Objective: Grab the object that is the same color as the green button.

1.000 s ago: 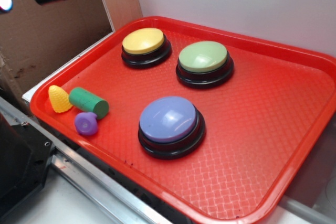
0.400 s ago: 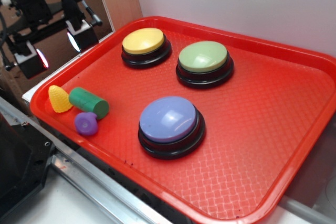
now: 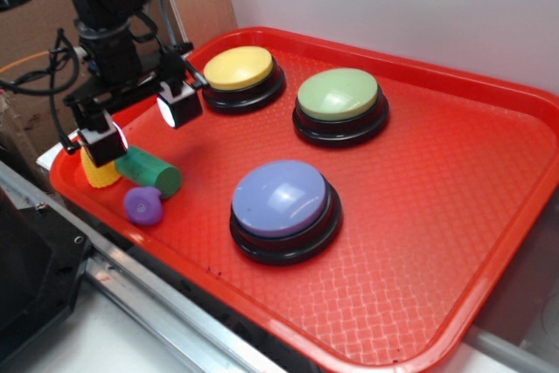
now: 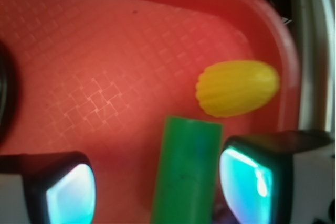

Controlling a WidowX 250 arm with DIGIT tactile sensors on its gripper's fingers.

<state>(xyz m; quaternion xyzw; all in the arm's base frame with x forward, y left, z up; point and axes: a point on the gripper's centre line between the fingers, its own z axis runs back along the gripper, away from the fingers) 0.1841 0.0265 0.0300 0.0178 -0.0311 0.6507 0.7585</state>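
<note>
Overhead, wide-open empty hand (image 3: 139,123) above green cylinder (image 3: 147,170), between yellow cone (image 3: 99,172) and purple knob (image 3: 142,205).

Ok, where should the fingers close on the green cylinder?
Grip the green cylinder across its round sides at mid-length, coming straight down. It lies flat on the tray, with the corn piece close beside one end, so avoid that end. The open gripper looks nearly aligned.
</note>
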